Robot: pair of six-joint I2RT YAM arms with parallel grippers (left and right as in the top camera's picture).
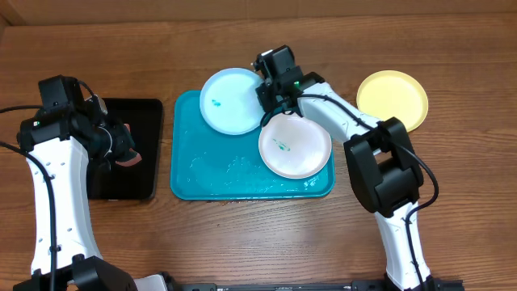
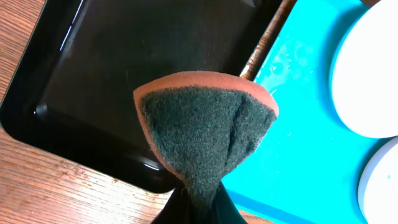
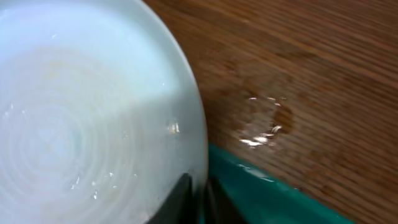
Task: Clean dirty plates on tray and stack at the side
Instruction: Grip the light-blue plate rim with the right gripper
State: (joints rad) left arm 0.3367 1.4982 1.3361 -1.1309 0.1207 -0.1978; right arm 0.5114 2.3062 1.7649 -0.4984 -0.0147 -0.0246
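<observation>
Right pincer [image 3: 198,194]: I am clamping its two fingers on the rim of the light blue plate [image 1: 226,101], one finger on each side of the edge.
Left pincer [image 2: 194,208]: I am squeezing it shut on the sponge [image 2: 205,130] and holding it above the black tray [image 1: 149,113].
Table [image 1: 452,202]: brown wood is lying under everything.
Tray [image 1: 218,174]: the turquoise one is sitting mid-table, glistening with water drops.
Light blue plate: it is lying at the tray's far left, its edge reaching past the far rim.
White plate [image 1: 295,147]: it is resting on the tray's right side, just beside the blue one; I cannot tell whether they are touching.
Yellow plate [image 1: 393,99]: it is sitting on the table, right of the tray.
Sponge: its dark scouring face is bulging toward my wrist camera, with an orange edge behind.
Wet patch [image 3: 264,124]: it is shining on the wood beside the tray's rim.
Green smudges: one is showing on the blue plate [image 1: 216,103], one on the white [image 1: 280,146].
</observation>
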